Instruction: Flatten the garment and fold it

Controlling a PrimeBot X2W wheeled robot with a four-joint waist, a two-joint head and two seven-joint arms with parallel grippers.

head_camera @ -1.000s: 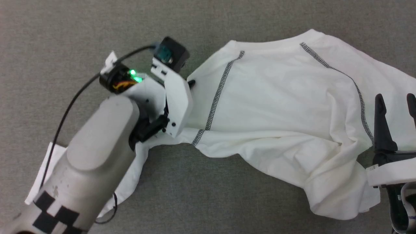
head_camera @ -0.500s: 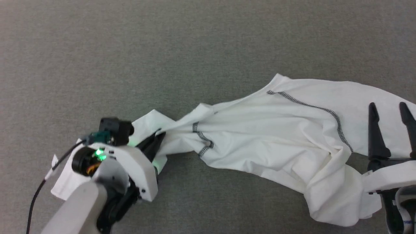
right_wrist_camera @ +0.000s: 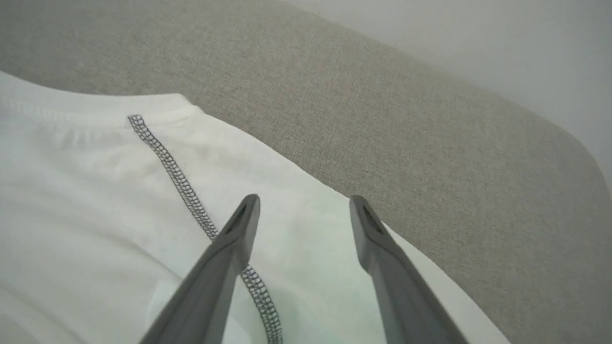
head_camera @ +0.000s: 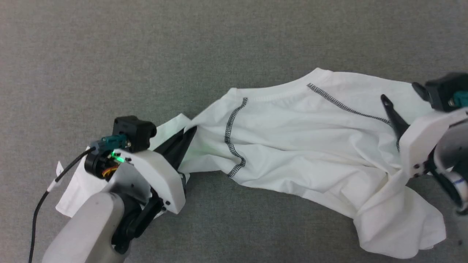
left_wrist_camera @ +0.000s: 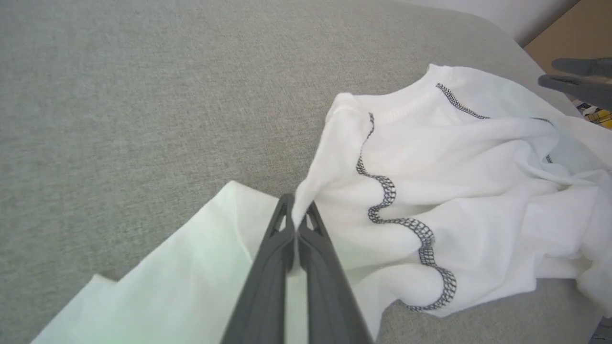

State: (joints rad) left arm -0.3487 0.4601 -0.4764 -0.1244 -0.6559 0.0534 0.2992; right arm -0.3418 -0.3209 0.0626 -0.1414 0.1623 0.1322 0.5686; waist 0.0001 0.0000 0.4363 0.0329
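One garment, two grippers: left clamped, right apart.
Head view: one white garment (head_camera: pixel 292 138) lies rumpled across the grey surface (head_camera: pixel 146 54), collar toward the top, with two dark stitched seams (head_camera: pixel 229 138) showing. The left gripper (head_camera: pixel 191 130) has its fingers together, pinching the garment's edge near the left seam, and one sleeve (head_camera: pixel 73 197) lies flat beside that arm. The right gripper (head_camera: pixel 397 93) sits over the garment's right side, holding nothing. Left wrist view: the left gripper (left_wrist_camera: pixel 297 205) is clamped on one fold of the garment (left_wrist_camera: pixel 478 191), beside one wavy seam. Right wrist view: the right gripper (right_wrist_camera: pixel 305 200) has its two fingers spread wide over the garment (right_wrist_camera: pixel 95 200), with one seam passing under one finger. Whether the tips touch the cloth cannot be told.
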